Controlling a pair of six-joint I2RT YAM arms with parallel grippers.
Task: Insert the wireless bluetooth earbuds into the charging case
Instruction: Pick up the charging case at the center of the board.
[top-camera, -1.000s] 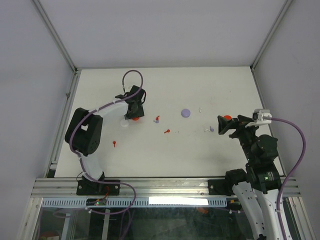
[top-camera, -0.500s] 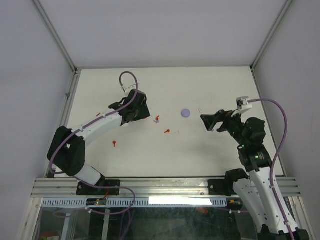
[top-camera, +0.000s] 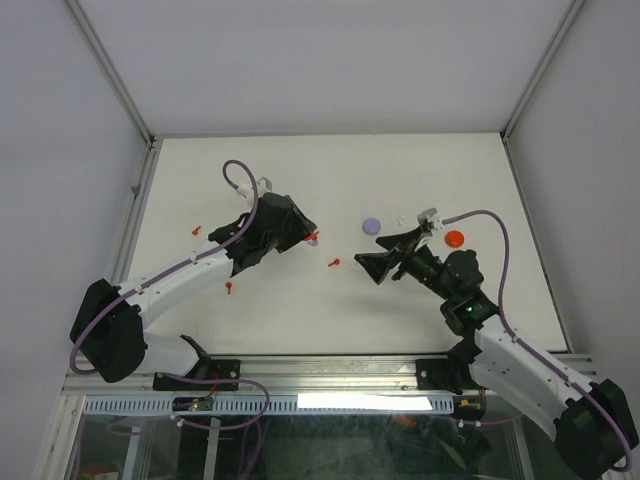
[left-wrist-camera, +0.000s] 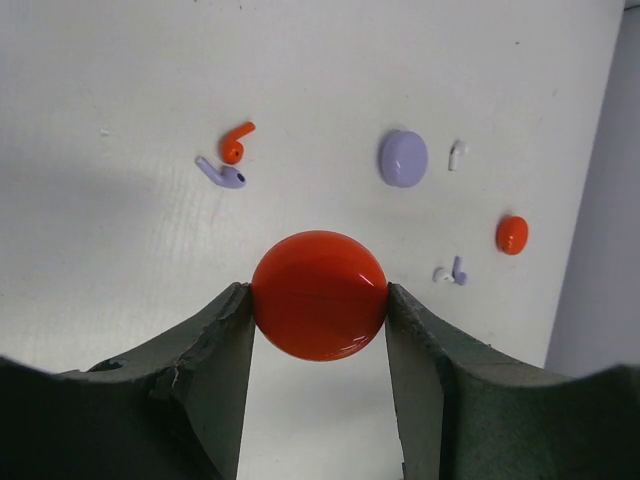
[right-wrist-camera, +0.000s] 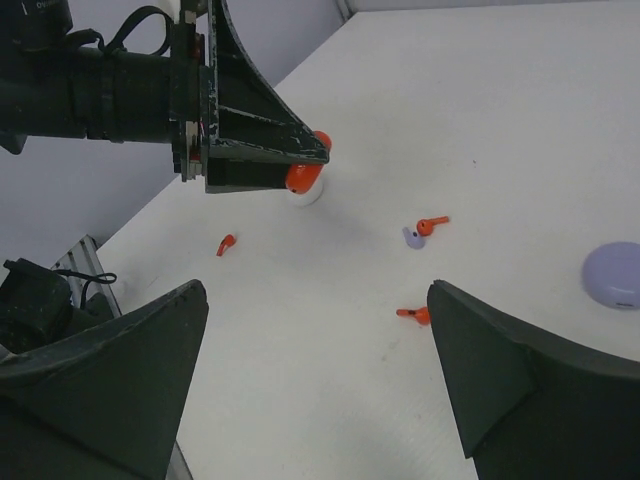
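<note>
Red round case (left-wrist-camera: 319, 300) is pinched in the L claw (left-wrist-camera: 318, 290), one finger pressed to each side, over the white counter (left-wrist-camera: 120, 60). R wrist view shows a white round thing (right-wrist-camera: 306, 196) right under it; can't tell if they touch. Ref point: purple case (left-wrist-camera: 403, 158), lying flat on the counter. In L wrist view, a white earbud (left-wrist-camera: 457, 154) lies just right of it. A red earbud (left-wrist-camera: 235, 143) and a purple earbud (left-wrist-camera: 222, 175), nearly touching each other, lie well to its left. A second red case (left-wrist-camera: 512, 234) sits below-right of it, w/ a small white-and-purple earbud pair (left-wrist-camera: 450, 272) near that. R claw (right-wrist-camera: 316, 290) is spread wide, nothing in it. In top view it hangs just near-side of the purple case, facing the L claw. Another red earbud (top-camera: 334, 264) lies near-left of the purple case.
</note>
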